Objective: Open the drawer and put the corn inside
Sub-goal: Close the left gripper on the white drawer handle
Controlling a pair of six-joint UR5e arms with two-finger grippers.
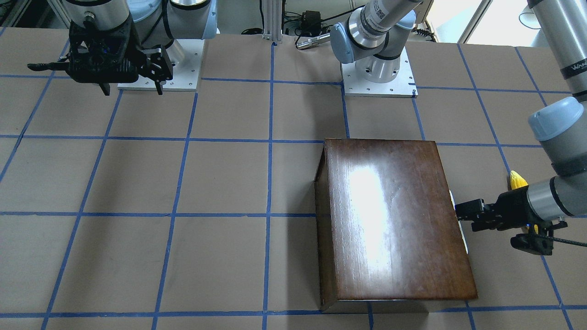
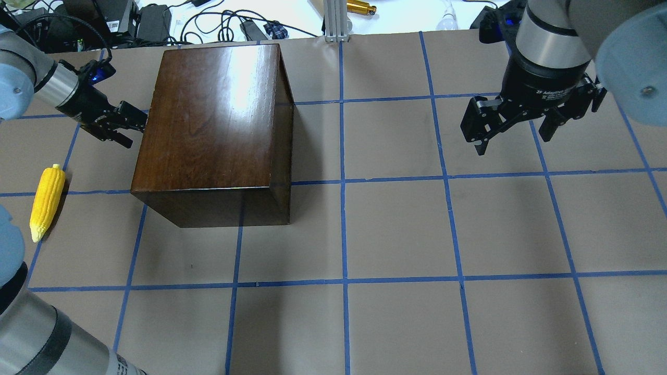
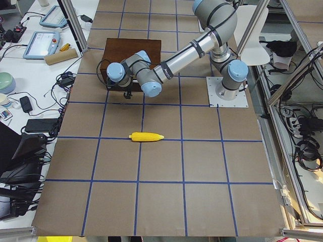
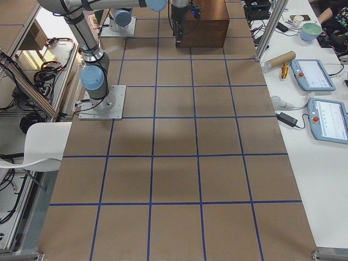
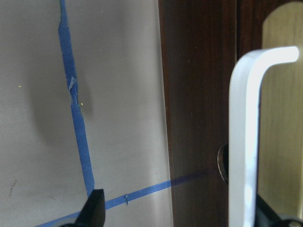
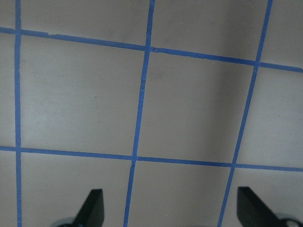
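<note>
The glossy dark-brown box [image 2: 213,114] stands on the table's left side. The drawer's dark front panel [image 5: 199,94] faces left and sits flush with the box, shut. A white handle [image 5: 246,142] is on it. My left gripper [image 2: 130,126] is open at that panel, and in the left wrist view [image 5: 182,213] its jaws stand either side of the handle. The yellow corn [image 2: 47,200] lies on the table left of the box, nearer me than the left gripper, untouched. My right gripper [image 2: 513,138] is open and empty, high over the table's right side.
The table is brown paper with a blue tape grid [image 2: 341,182]. Cables and devices [image 2: 156,21] lie beyond the far edge behind the box. The two arm bases [image 1: 378,78] are bolted at the robot's edge.
</note>
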